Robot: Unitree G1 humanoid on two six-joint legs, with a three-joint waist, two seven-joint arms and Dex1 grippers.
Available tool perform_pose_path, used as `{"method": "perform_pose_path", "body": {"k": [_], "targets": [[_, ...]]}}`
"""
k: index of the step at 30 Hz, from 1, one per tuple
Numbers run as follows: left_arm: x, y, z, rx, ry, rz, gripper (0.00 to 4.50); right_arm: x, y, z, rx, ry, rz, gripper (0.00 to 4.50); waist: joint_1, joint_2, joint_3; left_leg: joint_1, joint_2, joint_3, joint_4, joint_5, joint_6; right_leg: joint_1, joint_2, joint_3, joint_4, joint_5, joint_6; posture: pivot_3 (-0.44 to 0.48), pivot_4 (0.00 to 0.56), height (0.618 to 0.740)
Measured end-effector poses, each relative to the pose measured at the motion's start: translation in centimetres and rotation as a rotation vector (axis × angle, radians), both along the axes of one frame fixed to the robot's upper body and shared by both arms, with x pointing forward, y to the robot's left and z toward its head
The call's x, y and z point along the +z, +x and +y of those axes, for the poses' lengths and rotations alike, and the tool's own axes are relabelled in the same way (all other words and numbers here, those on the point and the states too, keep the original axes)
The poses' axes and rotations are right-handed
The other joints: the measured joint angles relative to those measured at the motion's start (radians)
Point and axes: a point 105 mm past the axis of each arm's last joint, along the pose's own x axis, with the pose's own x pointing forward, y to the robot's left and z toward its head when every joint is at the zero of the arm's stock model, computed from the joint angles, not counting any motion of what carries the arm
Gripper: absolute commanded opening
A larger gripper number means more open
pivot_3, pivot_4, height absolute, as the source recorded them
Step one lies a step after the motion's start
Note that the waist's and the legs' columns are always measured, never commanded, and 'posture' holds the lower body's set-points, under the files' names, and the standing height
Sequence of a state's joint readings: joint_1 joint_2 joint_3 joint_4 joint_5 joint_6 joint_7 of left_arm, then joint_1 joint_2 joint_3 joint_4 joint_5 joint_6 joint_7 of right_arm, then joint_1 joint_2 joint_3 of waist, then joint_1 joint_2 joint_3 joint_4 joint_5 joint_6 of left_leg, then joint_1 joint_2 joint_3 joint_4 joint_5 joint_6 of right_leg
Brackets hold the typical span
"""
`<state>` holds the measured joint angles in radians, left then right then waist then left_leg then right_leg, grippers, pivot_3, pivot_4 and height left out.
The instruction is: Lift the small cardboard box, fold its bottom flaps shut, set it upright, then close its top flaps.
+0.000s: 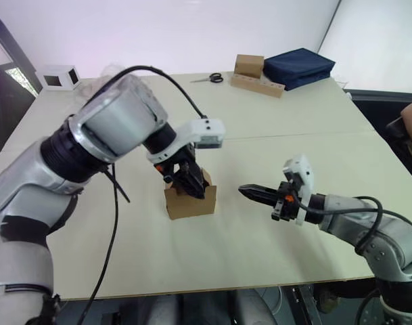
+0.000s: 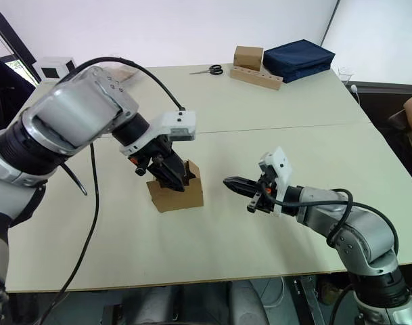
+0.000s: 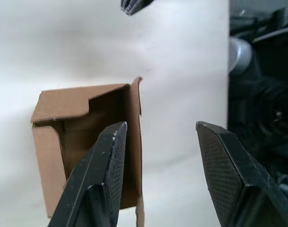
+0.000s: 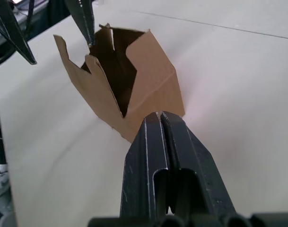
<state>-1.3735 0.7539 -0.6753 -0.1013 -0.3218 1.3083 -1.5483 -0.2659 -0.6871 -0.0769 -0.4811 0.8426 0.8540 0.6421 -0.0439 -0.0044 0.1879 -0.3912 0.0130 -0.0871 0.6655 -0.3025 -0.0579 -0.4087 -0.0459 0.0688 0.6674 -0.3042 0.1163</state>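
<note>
Left gripper (image 1: 187,179) is partly open, one finger (image 3: 103,175) above the open top of the box (image 1: 190,200), the other outside its wall. Right gripper (image 2: 236,185) is pressed together, pointing at the box from just beside it. Box sits upright mid-table (image 1: 260,257), top flaps (image 4: 75,66) still up. Looks light and flimsy, so I'd pinch walls or flap edges gently.
</note>
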Motion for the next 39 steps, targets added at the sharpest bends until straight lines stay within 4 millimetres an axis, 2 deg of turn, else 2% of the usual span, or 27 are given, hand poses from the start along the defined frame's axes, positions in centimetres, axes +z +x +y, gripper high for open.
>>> {"method": "perform_pose_path", "body": {"k": [6,8,11,12,14,15,18,23,26,29,35,39], "targets": [[5.1,3.2,1.1,0.133,-0.437,-0.178,2.36,1.5,1.3,0.1,0.058,0.025,-0.02,0.0,0.001,0.0,0.0,-0.001,0.0,0.0,0.001,0.001,-0.001,0.0,-0.001,0.0,-0.001,0.0,0.0,0.0,0.15,0.74],[5.4,4.0,2.5,0.203,-0.569,-0.219,2.36,1.8,1.7,0.0,0.07,0.034,-0.02,0.0,-0.002,0.0,0.0,-0.001,0.0,0.0,0.001,0.002,-0.004,0.0,-0.001,0.0,0.0,0.0,0.0,0.0,0.15,0.74],[4.8,4.2,4.3,0.288,-0.702,-0.212,2.36,2.0,2.1,0.0,0.082,0.045,-0.014,0.0,-0.002,0.0,0.0,0.0,0.0,0.001,0.001,0.002,-0.004,-0.001,-0.001,0.0,0.0,0.0,0.0,0.0,0.15,0.74],[4.3,3.6,5.4,0.314,-0.768,-0.222,2.36,2.0,2.3,0.2,0.1,0.045,-0.016,0.0,-0.005,0.0,0.0,0.0,0.001,0.002,0.001,0.002,-0.004,-0.001,-0.001,0.001,0.0,0.0,0.0,0.0,0.15,0.74],[2.3,2.9,7.4,0.39,-0.812,-0.207,2.36,1.9,2.5,0.4,0.117,0.038,-0.018,0.0,-0.011,0.0,0.0,0.0,0.001,0.002,0.0,0.002,-0.004,-0.001,-0.001,0.001,0.0,0.0,0.0,0.0,0.15,0.74],[0.6,2.4,8.7,0.46,-0.81,-0.185,2.36,1.5,2.6,0.7,0.134,0.027,-0.01,0.0,-0.01,0.0,0.0,-0.001,0.001,0.001,0.001,0.003,-0.005,-0.001,-0.001,0.001,0.0,0.0,0.0,0.0,0.15,0.74],[-1.3,1.1,9.6,0.525,-0.799,-0.158,2.36,1.2,2.6,1.5,0.173,0.027,-0.006,0.0,0.003,-0.001,0.0,-0.001,0.0,0.0,0.001,0.002,-0.004,0.0,-0.003,0.0,0.001,0.0,0.0,0.0,0.15,0.74],[-2.7,-1.0,9.9,0.552,-0.787,-0.171,2.36,1.4,2.6,2.8,0.231,0.031,-0.029,0.0,0.017,-0.002,0.0,0.0,-0.001,0.0,0.001,0.002,-0.003,0.0,-0.004,0.0,0.0,0.0,0.0,0.0,0.15,0.74],[-3.3,-0.9,10.0,0.586,-0.777,-0.179,2.36,0.9,2.7,3.3,0.246,0.026,-0.023,0.0,0.022,-0.001,0.0,0.0,-0.001,0.001,0.001,0.002,-0.003,0.0,-0.003,0.0,0.001,0.0,0.0,0.0,0.15,0.74],[-4.7,-1.0,10.1,0.618,-0.748,-0.159,2.36,0.4,2.9,3.5,0.253,0.007,-0.018,0.0,0.022,-0.001,0.0,0.0,-0.001,0.001,0.0,0.002,-0.003,0.0,-0.003,0.0,0.0,0.0,0.0,0.0,0.15,0.74],[-5.0,-0.5,9.7,0.618,-0.749,-0.187,2.36,0.5,3.3,4.0,0.252,0.013,-0.036,0.0,0.024,-0.001,0.0,0.0,-0.001,0.001,0.0,0.002,-0.003,0.0,-0.003,0.0,0.001,0.0,0.0,0.0,0.15,0.74],[-5.9,0.0,8.9,0.625,-0.757,-0.169,2.36,0.3,3.8,3.9,0.229,0.006,-0.049,0.0,0.024,-0.001,0.0,0.0,-0.001,0.001,0.0,0.002,-0.003,0.0,-0.003,0.0,0.0,0.0,0.0,0.0,0.15,0.74]]}}
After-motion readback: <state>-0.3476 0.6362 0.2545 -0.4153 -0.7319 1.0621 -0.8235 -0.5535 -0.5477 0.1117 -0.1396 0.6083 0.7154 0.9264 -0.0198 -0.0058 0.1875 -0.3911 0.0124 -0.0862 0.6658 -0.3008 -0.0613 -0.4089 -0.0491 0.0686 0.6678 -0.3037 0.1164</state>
